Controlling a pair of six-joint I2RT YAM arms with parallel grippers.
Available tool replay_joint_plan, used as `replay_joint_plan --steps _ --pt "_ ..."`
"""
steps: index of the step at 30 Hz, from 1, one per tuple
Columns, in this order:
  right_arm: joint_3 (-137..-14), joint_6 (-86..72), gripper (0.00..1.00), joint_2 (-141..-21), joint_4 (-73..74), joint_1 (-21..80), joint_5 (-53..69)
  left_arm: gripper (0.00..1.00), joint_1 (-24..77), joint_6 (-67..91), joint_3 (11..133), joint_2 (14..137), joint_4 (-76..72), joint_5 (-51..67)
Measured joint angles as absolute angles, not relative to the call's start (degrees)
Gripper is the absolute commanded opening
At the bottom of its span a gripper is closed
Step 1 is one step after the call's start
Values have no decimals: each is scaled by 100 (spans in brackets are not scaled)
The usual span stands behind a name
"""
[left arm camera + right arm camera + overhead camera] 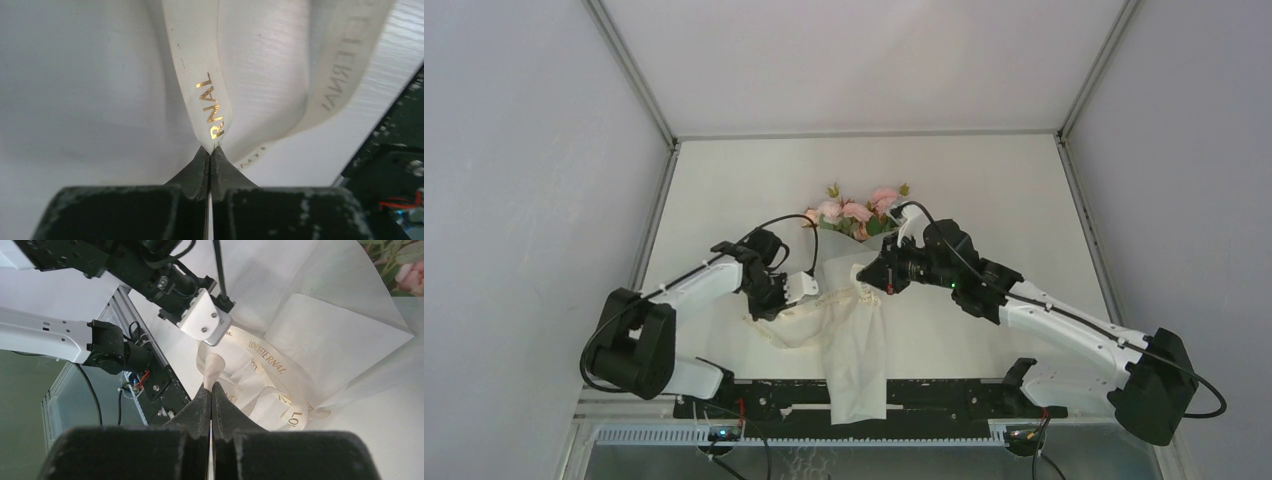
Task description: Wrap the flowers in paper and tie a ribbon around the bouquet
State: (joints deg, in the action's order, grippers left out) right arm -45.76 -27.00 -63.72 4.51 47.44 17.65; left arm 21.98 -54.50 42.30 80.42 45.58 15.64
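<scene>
My left claw and right claw both grip the narrow cream lettered ribbon; slack lies between them, left of the white paper-wrapped bouquet.

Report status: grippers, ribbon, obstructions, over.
Both shut on the ribbon: left gripper, right gripper. It lies slack, looped over the paper. No obstruction seen.

Top external: high behind the arm bases, looking down across the whole table; far off.
Left wrist: just behind the left fingers, very close on the ribbon.
Right wrist: behind the right fingers, facing the left arm; near.
Shared: the ribbon appears in all three views.
</scene>
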Motion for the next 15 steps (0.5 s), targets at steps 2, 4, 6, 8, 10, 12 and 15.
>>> replay_joint_plan --steps 2,4,6,8,10,12,15 --pt "-4576 -2703 0 -6357 454 4733 1758 0 2196 -5459 4403 7887 4967 1649" --pt "-4576 -2714 0 -6357 454 4731 1743 0 2193 -5513 4720 7491 5542 1815" --pt "-4576 -2729 0 -6359 451 4733 1734 0 2257 -5570 5054 6908 6104 1992" --pt "-4576 -2755 0 -6366 447 4731 1737 0 2515 -5535 5275 6270 6569 2121" --pt "-4576 -2808 0 -6412 401 4713 1747 0 3273 -5323 5354 5649 6958 2329" --pt "-4576 -2880 0 -6471 357 4663 1769 0 4268 -5054 5358 5330 7188 2519" --pt "-4576 -3046 0 -6672 248 4536 1879 0 5852 -4407 5369 5341 7065 2635"
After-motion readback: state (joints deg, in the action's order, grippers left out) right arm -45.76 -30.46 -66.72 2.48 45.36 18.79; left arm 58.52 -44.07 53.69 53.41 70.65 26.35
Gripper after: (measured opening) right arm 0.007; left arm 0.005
